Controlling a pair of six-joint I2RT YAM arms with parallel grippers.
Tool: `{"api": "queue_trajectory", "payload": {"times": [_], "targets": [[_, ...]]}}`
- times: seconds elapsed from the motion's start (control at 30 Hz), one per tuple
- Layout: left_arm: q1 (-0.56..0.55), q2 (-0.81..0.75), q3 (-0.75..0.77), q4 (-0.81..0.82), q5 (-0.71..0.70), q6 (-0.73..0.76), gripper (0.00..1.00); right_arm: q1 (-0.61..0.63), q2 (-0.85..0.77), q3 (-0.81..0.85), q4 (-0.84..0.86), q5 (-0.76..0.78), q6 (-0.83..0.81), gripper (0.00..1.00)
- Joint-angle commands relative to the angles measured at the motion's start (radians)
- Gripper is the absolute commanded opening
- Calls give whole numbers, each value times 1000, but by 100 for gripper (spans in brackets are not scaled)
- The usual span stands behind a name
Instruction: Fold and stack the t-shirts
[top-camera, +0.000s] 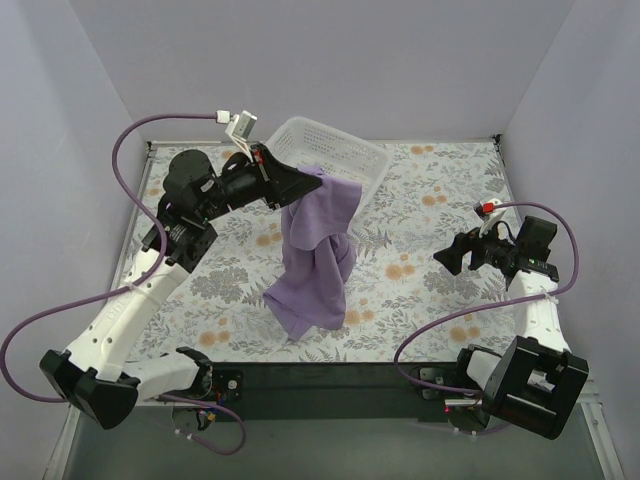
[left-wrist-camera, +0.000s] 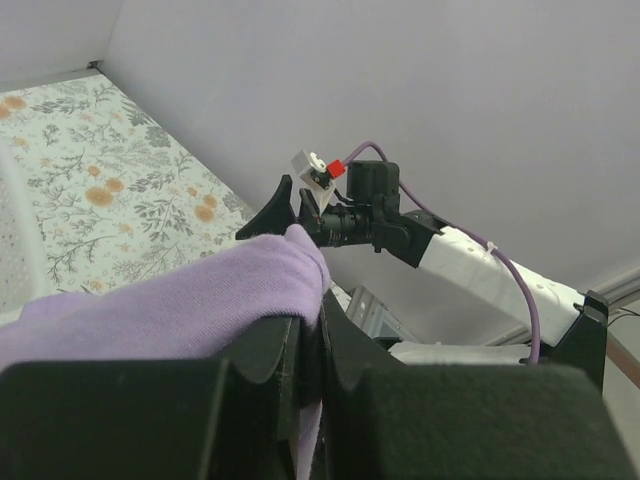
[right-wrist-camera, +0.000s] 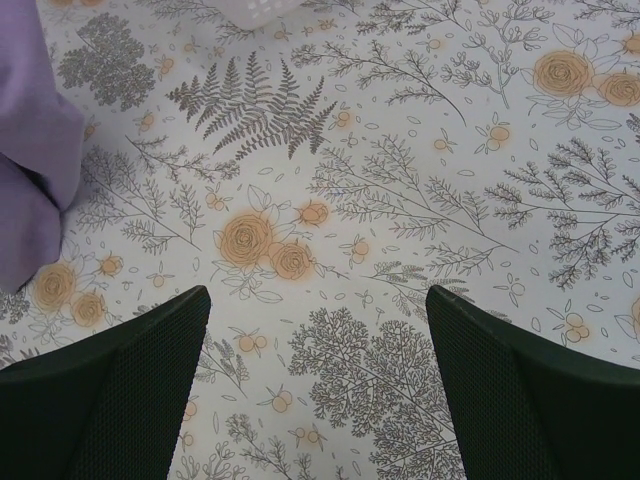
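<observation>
A lavender-purple t-shirt (top-camera: 318, 255) hangs from my left gripper (top-camera: 308, 183), which is shut on its top edge, raised in front of the basket. The shirt's lower end rests bunched on the floral cover near the table's middle. In the left wrist view the cloth (left-wrist-camera: 190, 300) is pinched between the black fingers (left-wrist-camera: 262, 352) and drapes over them. My right gripper (top-camera: 452, 253) is open and empty, above the cover at the right. In the right wrist view its fingers (right-wrist-camera: 120, 380) frame bare cover, with a fold of the shirt (right-wrist-camera: 35, 150) at the left edge.
A white plastic basket (top-camera: 340, 150) stands tilted at the back centre, just behind the held shirt. The floral table cover (top-camera: 420, 200) spans the table. Grey walls close in the left, back and right sides.
</observation>
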Motion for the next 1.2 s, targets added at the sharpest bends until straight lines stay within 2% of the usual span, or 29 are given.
{"api": "queue_trajectory", "payload": {"times": [0.0, 0.13, 0.2, 0.23, 0.3, 0.33, 0.37, 0.4, 0.43, 0.53, 0.6, 0.63, 0.73, 0.8, 0.83, 0.87, 0.9, 0.93, 0.97, 1.0, 1.03, 1.07, 1.1, 1.17], "targets": [[-5, -3, 41, 74, 44, 7, 0, -6, 2, 5, 26, -27, -14, 95], [-3, 49, 58, 81, 79, 0, 0, -8, 1, 5, 26, -22, -14, 95], [-5, 59, 11, 81, 106, 2, 0, -11, -1, 4, 26, -24, -14, 95], [-3, 59, -12, 80, 107, 10, 4, -11, -2, 4, 26, -24, -12, 95], [-3, 28, -97, 55, 92, 52, 25, -11, -1, 5, 26, -24, -14, 95], [-3, 13, -121, 5, 37, 71, 50, -11, -2, 5, 26, -25, -14, 95], [-3, -18, -144, -30, -21, 91, 58, -11, -2, 5, 26, -27, -14, 95], [-3, -32, -176, -72, -92, 120, 63, -11, -1, 5, 26, -30, -14, 95], [-5, -47, -193, -146, -255, 126, 69, -11, -1, 5, 26, -31, -14, 95], [-2, -93, -263, -225, -473, 114, 77, -11, 5, 8, 24, -38, -14, 95], [7, -89, -297, -235, -630, 82, 86, -11, 10, 8, 26, -38, -12, 95], [20, -60, -317, -233, -653, 15, 88, -11, 13, 10, 26, -38, -12, 95], [70, 46, -285, -201, -591, -23, 88, -11, 15, 11, 24, -36, -12, 95], [70, 94, -278, -95, -292, 54, 63, -11, 7, 8, 26, -33, -12, 95], [72, 117, -281, -22, -216, 65, 60, -11, 2, 8, 24, -33, -12, 95], [72, 131, -275, 1, -43, 77, 55, -11, -5, 8, 26, -30, -12, 95], [66, 164, -258, 17, 46, 108, 53, -12, -8, 8, 26, -30, -14, 95], [58, 192, -253, -4, 210, 122, 49, -11, -8, 8, 26, -30, -14, 95], [43, 203, -244, -29, 298, 157, 49, -12, -7, 10, 26, -33, -12, 95], [35, 217, -236, -119, 314, 181, 50, -12, -5, 11, 26, -36, -9, 95], [27, 218, -229, -173, 307, 244, 56, -11, -1, 14, 24, -41, -8, 95], [26, 215, -222, -270, 246, 270, 58, -11, 1, 16, 26, -41, -6, 95], [26, 200, -204, -359, 121, 324, 64, -11, 1, 16, 26, -39, -6, 95], [27, 182, -134, -484, -297, 372, 72, -11, -1, 14, 26, -38, -6, 95]]}}
